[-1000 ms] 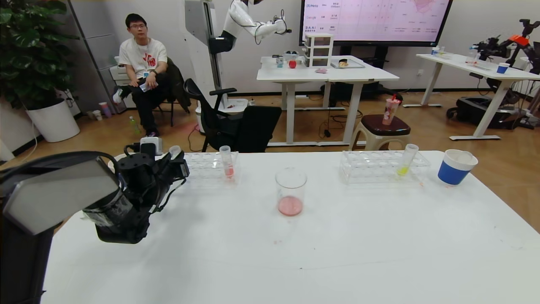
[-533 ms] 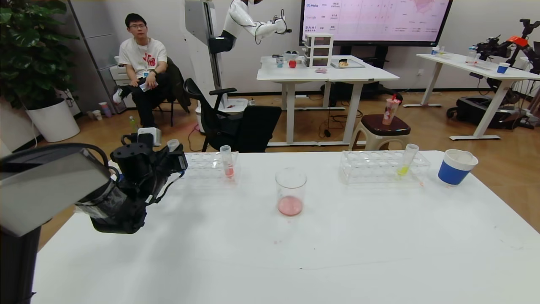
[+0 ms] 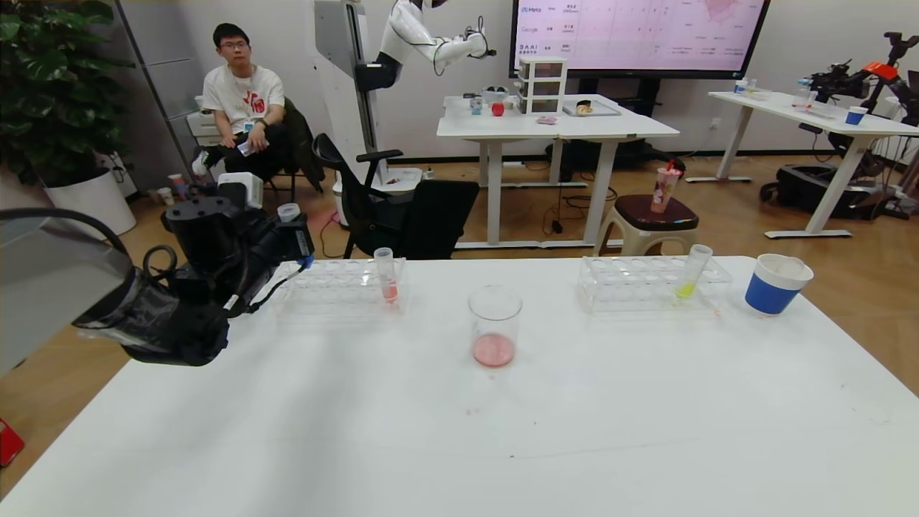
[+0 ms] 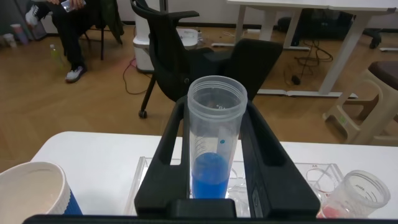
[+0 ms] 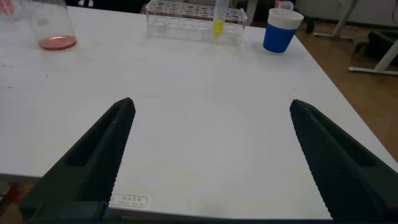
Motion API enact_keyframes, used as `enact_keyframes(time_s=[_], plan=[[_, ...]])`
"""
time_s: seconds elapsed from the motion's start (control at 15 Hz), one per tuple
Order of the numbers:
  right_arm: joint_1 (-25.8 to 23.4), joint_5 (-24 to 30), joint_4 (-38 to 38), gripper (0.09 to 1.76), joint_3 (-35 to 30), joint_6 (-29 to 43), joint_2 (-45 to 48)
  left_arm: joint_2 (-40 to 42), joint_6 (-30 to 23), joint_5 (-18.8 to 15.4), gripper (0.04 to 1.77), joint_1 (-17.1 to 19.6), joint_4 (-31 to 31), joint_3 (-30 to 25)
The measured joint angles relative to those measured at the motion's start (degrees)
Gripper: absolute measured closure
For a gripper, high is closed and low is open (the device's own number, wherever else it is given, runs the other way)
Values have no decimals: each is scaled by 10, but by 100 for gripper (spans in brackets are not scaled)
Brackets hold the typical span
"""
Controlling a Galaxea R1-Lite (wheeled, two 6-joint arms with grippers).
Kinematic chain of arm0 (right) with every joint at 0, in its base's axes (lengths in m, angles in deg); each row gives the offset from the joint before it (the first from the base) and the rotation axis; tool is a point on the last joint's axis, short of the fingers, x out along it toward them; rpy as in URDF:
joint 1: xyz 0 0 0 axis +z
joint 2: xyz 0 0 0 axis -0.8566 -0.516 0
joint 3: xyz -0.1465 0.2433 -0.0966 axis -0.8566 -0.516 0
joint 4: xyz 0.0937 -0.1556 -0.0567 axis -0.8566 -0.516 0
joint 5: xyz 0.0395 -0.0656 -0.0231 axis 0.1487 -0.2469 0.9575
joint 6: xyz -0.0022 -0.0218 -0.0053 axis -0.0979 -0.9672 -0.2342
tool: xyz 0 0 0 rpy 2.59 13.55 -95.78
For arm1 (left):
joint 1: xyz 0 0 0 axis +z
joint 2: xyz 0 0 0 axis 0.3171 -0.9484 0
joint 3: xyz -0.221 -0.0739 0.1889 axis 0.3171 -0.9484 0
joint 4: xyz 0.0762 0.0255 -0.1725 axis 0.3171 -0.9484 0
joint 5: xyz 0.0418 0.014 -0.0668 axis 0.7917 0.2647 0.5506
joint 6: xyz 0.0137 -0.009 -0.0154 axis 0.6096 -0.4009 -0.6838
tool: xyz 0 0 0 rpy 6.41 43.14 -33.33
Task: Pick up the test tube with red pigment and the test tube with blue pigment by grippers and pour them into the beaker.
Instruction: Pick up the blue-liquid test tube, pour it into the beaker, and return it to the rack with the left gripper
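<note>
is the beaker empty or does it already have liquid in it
Not empty. The clear glass beaker stands upright on the white table with a shallow pinkish-red layer at its bottom.

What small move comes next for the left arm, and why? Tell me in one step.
Probably carry it across toward the beaker. The left gripper is shut on the test tube with blue pigment, held upright and already lifted above the rack, while the beaker stands apart at mid-table with only reddish liquid in it. The right gripper hangs open over the table's near edge.
</note>
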Motion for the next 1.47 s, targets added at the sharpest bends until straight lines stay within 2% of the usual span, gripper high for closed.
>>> enact_keyframes(time_s=[0.27,0.53,0.73,0.87,1.0,1.13,1.33,1.47], plan=[[0,0,0,11,0,0,0,43,2,-14,131,-34,-54,2],[0,0,0,11,0,0,0,90,19,-61,131,-108,-143,52],[0,0,0,11,0,0,0,101,42,-65,131,-164,-175,92],[0,0,0,11,0,0,0,96,88,-68,131,-197,-174,97],[0,0,0,11,0,0,0,85,146,-81,131,-217,-161,88],[0,0,0,11,0,0,0,71,184,-107,131,-232,-112,75],[0,0,0,11,0,0,0,31,278,-178,131,-241,11,58],[0,0,0,11,0,0,0,1,341,-225,131,-243,61,46]])
